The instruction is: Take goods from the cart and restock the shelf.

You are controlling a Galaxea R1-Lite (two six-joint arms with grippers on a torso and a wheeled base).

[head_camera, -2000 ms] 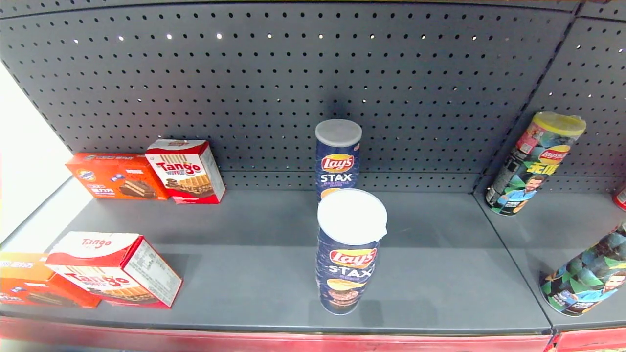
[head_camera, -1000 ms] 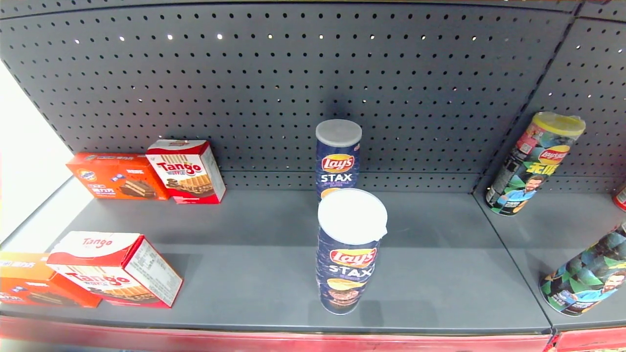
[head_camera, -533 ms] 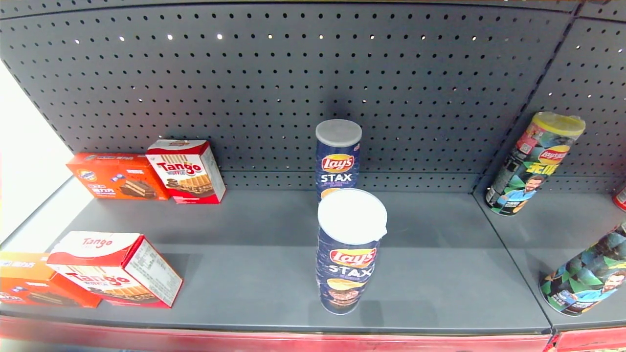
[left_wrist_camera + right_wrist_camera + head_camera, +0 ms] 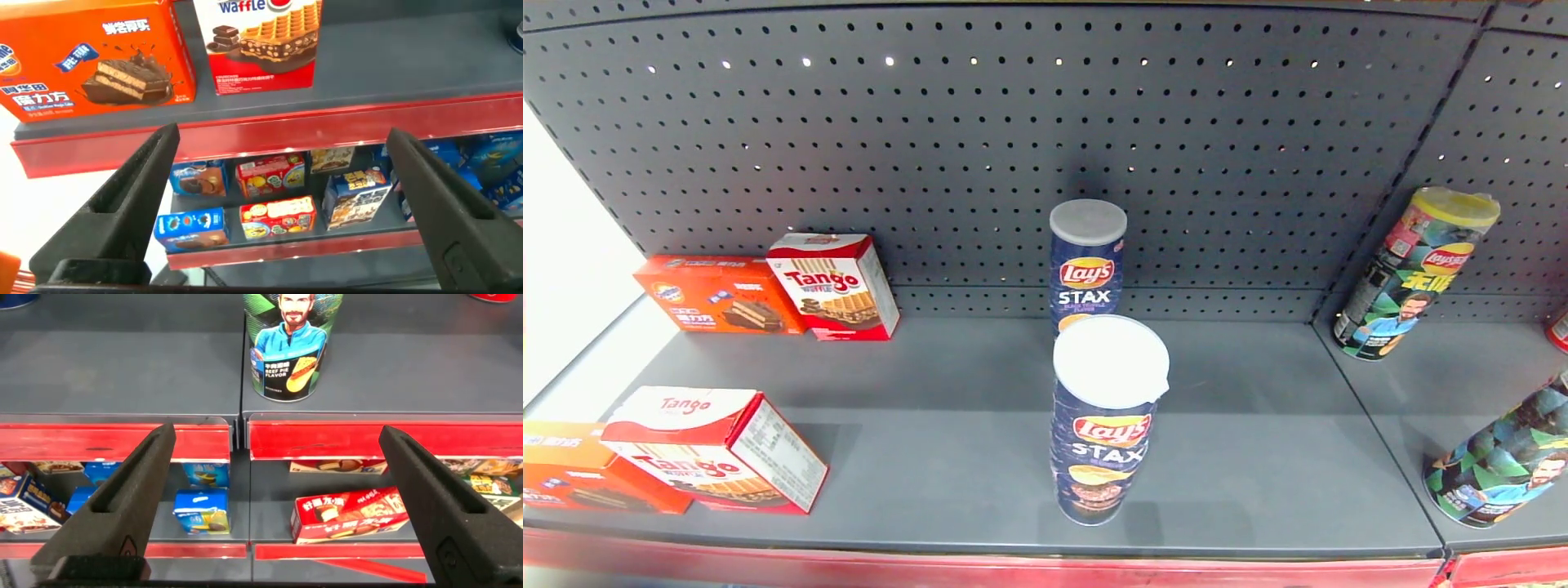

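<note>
The shelf [image 4: 931,457] is only half stocked, lots of bare deck. The biggest items are two dark blue chip cans in single file dead centre: front can [image 4: 1103,441] near the red front lip [image 4: 1013,570], back can [image 4: 1086,261] at its 12 o'clock against the pegboard [image 4: 931,163], labels facing out for shoppers, I guess. Green cans [image 4: 1413,278] sit at 3 o'clock, wafer boxes [image 4: 715,449] and orange boxes [image 4: 719,294] at 9 o'clock. Left gripper [image 4: 282,135] and right gripper [image 4: 278,431] both gape wide with nothing in them, just in front of that lip. My guess is the cart's next.
</note>
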